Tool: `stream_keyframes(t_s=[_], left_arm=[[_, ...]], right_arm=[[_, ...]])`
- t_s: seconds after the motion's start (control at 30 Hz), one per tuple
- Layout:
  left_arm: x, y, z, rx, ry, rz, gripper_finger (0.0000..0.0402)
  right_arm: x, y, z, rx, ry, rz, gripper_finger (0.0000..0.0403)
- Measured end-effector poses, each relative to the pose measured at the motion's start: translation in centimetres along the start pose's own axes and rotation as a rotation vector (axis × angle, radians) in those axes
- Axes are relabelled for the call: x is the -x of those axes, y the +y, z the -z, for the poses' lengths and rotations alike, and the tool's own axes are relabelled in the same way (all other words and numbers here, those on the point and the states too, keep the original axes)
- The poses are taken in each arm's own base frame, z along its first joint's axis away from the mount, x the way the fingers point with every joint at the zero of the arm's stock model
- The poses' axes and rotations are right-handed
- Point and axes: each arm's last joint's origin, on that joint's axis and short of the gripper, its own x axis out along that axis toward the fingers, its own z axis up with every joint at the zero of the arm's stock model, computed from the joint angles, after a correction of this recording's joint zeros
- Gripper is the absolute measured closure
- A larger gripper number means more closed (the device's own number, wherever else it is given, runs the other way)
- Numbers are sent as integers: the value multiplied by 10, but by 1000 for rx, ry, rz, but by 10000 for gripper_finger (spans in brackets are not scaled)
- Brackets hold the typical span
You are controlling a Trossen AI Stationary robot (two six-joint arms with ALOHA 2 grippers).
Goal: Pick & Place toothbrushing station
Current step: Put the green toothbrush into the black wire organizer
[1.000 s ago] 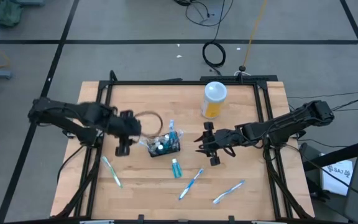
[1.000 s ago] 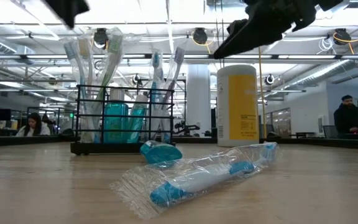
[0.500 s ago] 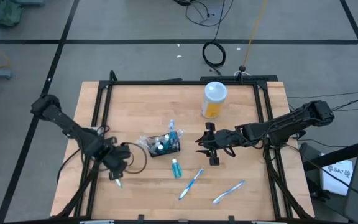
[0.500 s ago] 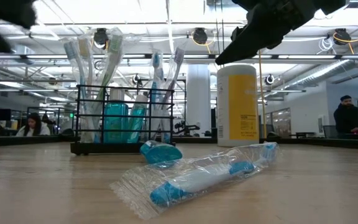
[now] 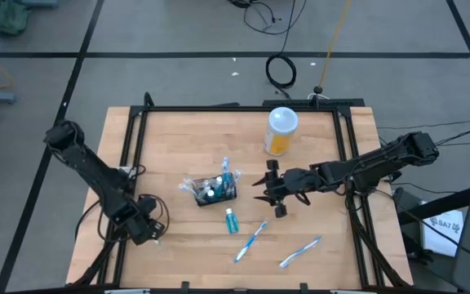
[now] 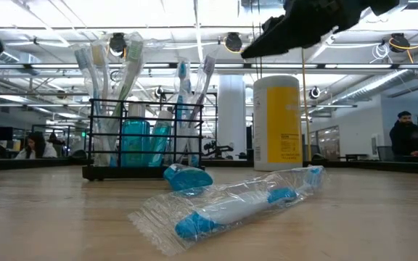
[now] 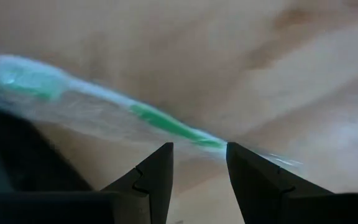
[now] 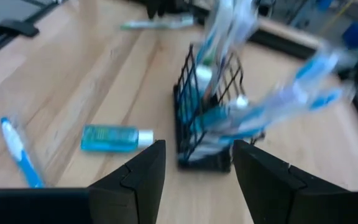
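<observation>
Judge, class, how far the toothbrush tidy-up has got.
Done: several toothbrushes and tubes stand in the basket. In hand: left gripper, open, hovers over a wrapped toothbrush. Left: teal tube and two toothbrushes on the table.

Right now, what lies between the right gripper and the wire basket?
Nothing: in the high view, bare tabletop separates the right gripper from the basket; the lone teal tube lies off that line.

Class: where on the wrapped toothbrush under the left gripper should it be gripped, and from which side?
Grip the wrapped toothbrush at its slim mid-handle, from straight above. It lies flat on the table, and the left gripper is open but not yet astride the handle.
</observation>
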Motion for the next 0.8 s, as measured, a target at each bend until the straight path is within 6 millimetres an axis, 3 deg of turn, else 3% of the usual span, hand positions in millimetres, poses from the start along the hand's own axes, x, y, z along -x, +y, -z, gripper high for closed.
stream_keyframes(t_s=[0.27, 0.37, 0.63, 0.8], left_arm=[[-15, 18, 1, 144, -11, -68, 250], [-20, 23, -1, 120, -60, -65, 250], [-23, 26, -7, -150, -201, -37, 250], [-23, 26, -13, -289, -383, -13, 266]], right_arm=[[0, -2, -8, 87, -84, 19, 222], [0, -2, -9, 118, -91, 22, 222], [0, -6, -12, 151, -119, 43, 222], [0, -11, -11, 138, -122, 62, 222]])
